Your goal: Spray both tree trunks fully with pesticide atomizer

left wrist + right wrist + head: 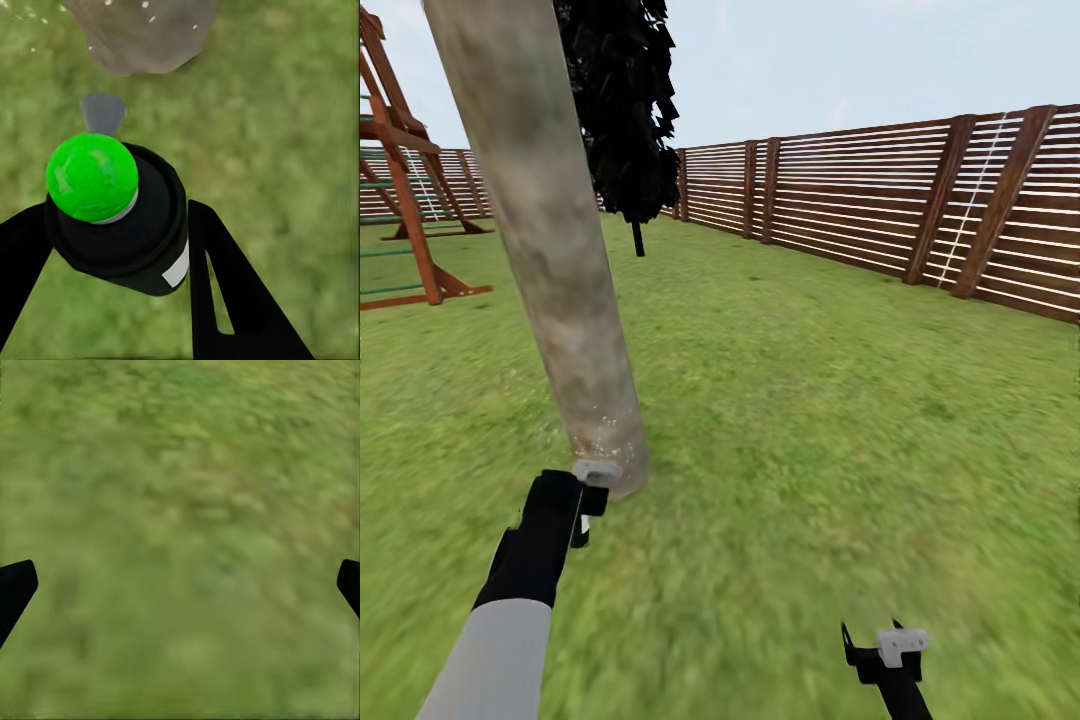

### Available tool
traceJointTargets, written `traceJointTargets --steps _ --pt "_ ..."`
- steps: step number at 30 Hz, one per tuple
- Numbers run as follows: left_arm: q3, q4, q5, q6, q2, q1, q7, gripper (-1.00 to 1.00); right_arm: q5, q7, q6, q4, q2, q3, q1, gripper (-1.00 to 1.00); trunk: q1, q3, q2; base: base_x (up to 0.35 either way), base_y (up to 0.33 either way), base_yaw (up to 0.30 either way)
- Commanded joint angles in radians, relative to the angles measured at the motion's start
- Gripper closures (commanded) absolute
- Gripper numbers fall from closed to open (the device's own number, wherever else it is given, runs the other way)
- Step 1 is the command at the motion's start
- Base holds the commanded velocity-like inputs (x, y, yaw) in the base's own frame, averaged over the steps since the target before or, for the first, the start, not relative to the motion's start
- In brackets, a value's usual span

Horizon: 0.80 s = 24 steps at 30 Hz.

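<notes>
Left wrist view: left gripper (112,247) clamps the round, green-capped black atomizer (120,217) near the mottled trunk (142,30).

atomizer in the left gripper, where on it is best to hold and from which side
Grip the pesticide atomizer on its round black body below the green top, fingers closing from opposite sides, as the left gripper does now. The body is cylindrical, so side pads seat evenly, and the top and nozzle stay free, facing the tree trunk.
</notes>
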State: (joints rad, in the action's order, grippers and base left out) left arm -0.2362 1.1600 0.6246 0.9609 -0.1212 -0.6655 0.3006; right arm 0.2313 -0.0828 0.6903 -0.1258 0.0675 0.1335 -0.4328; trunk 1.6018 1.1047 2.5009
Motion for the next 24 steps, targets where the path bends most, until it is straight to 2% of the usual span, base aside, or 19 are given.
traceJointTargets --steps 1,3,6,9,13,15,18,20,21,22,24 --pt "-0.001 0.004 0.007 0.001 0.013 0.000 0.068 1.00 0.000 0.000 0.000 0.000 0.000 0.000 0.000 -1.00 0.000 0.000 0.000 -0.319 0.000 0.000" --pt "-0.008 0.018 0.008 0.002 0.053 0.000 0.121 1.00 0.000 0.000 0.000 0.000 0.000 0.000 -0.001 -1.00 0.000 0.000 0.000 -0.328 0.000 0.000" --pt "-0.038 0.023 0.007 0.003 0.103 0.000 0.143 1.00 0.000 0.000 0.000 0.000 0.000 0.000 0.000 -1.00 0.000 0.000 0.000 -0.300 0.000 0.000" --pt "-0.032 0.053 0.006 0.033 0.091 -0.001 0.145 1.00 0.000 0.000 0.000 0.000 0.000 0.000 0.000 -1.00 0.000 0.000 0.000 -0.218 0.000 0.000" --pt "0.033 0.080 0.008 0.050 0.019 -0.041 0.145 1.00 0.000 0.000 0.000 0.000 0.000 0.000 0.000 -1.00 0.000 0.000 0.000 -0.033 0.000 0.000" --pt "0.043 0.082 0.009 0.053 0.002 -0.069 0.144 1.00 0.000 0.000 0.000 0.000 0.000 0.000 0.000 -1.00 0.000 0.000 0.000 -0.004 0.000 0.000" --pt "0.036 0.083 0.009 0.055 0.021 -0.092 0.144 1.00 0.000 0.000 0.000 0.000 0.000 0.000 0.000 -1.00 0.000 0.000 0.000 0.000 0.000 0.000" --pt "0.014 0.081 0.008 0.055 0.062 -0.105 0.144 1.00 0.000 0.000 0.000 0.000 0.000 0.000 0.000 -1.00 0.000 0.000 0.000 0.000 0.000 0.000" --pt "-0.013 0.081 0.007 0.055 0.090 -0.119 0.145 1.00 0.000 0.000 0.000 0.000 0.000 0.000 0.000 -1.00 0.000 0.000 0.000 0.000 0.000 0.000" --pt "-0.023 0.082 0.006 0.056 0.099 -0.126 0.146 1.00 0.000 0.000 0.000 0.000 0.000 0.000 0.000 -1.00 0.000 0.000 0.000 0.000 0.000 0.000" --pt "-0.023 0.082 0.007 0.056 0.093 -0.130 0.146 1.00 0.000 0.000 0.000 0.000 0.000 0.000 0.000 -1.00 0.000 0.000 0.000 0.000 0.000 0.000"
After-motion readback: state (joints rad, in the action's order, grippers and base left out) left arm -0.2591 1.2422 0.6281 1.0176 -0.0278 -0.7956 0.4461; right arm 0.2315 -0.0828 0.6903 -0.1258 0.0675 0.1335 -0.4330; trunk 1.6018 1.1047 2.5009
